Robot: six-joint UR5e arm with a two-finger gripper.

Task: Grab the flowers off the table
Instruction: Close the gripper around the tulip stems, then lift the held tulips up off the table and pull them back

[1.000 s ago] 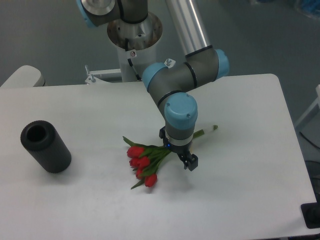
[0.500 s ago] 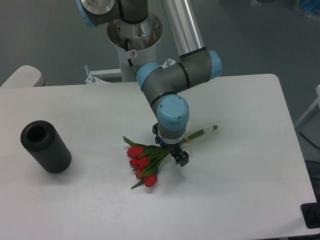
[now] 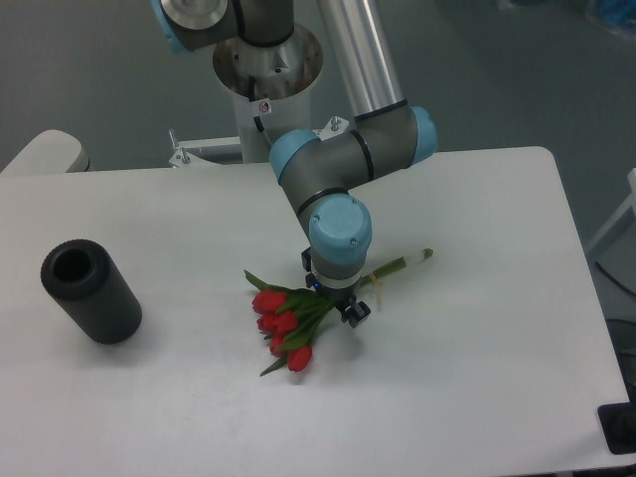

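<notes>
The flowers (image 3: pixel 283 320), a bunch of red tulip buds with green leaves, lie on the white table (image 3: pixel 477 378) near its middle. Their pale-green stems run up and right to a tip near the arm's right side. My gripper (image 3: pixel 336 303) points down right over the stems, just right of the buds. One dark fingertip (image 3: pixel 357 313) shows beside the stems; the wrist hides the other side. The frames do not show whether the fingers are closed on the stems.
A black hollow cylinder (image 3: pixel 89 290) stands upright at the left of the table. The arm's base column (image 3: pixel 266 75) stands behind the table's far edge. A dark object (image 3: pixel 621 429) sits at the right front corner.
The gripper has moved left and slightly back, from right of the stems to over them next to the buds. The flowers have not moved.
</notes>
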